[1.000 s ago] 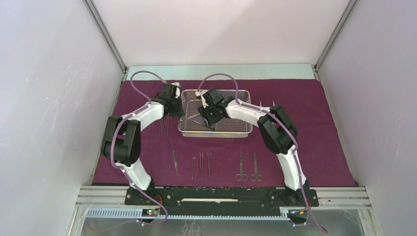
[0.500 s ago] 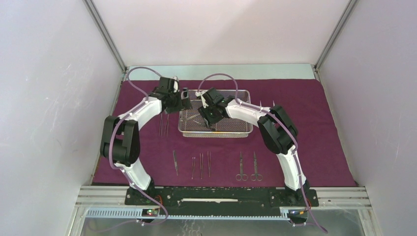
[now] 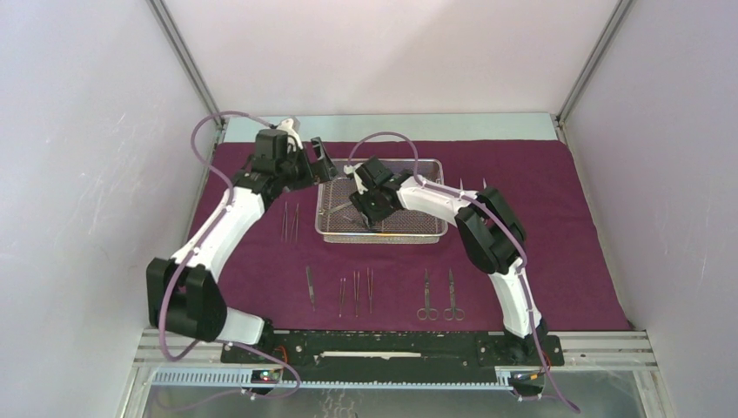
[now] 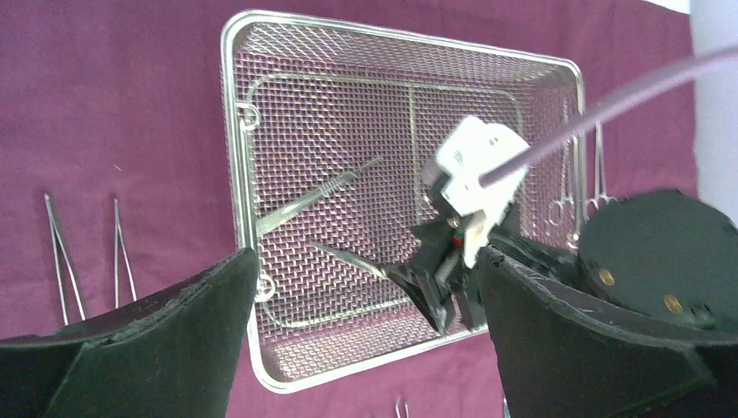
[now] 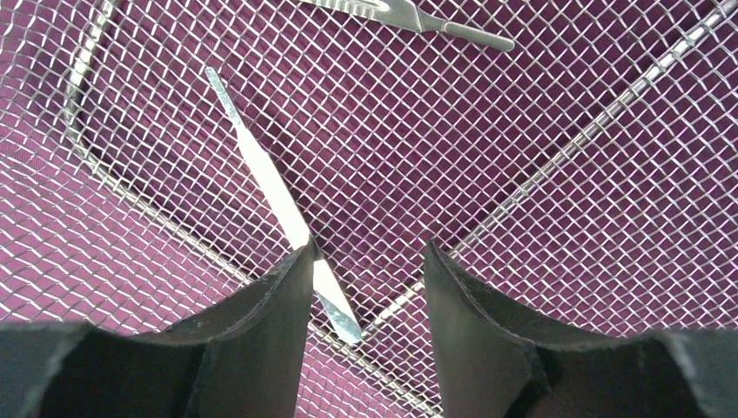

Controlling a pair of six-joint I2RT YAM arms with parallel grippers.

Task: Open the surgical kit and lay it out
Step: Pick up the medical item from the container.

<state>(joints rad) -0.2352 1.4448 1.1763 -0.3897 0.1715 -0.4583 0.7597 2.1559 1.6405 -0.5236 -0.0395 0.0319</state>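
Along the near edge of the maroon cloth [image 3: 557, 226], scissors [image 3: 426, 296] and tweezers [image 3: 356, 292] lay in a row. Farther back stood the mesh tray [image 3: 383, 237]. Inside it the right pincer [image 5: 370, 252], jaws apart and gripping nothing, hung low over a slim steel instrument [image 5: 261, 165]. The left pincer [image 4: 365, 257] gaped wide above the tray's left edge.

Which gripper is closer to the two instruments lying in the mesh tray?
Right. The right gripper is low in the mesh tray, one finger beside a flat instrument. The left gripper hovers open above the tray's far left corner.
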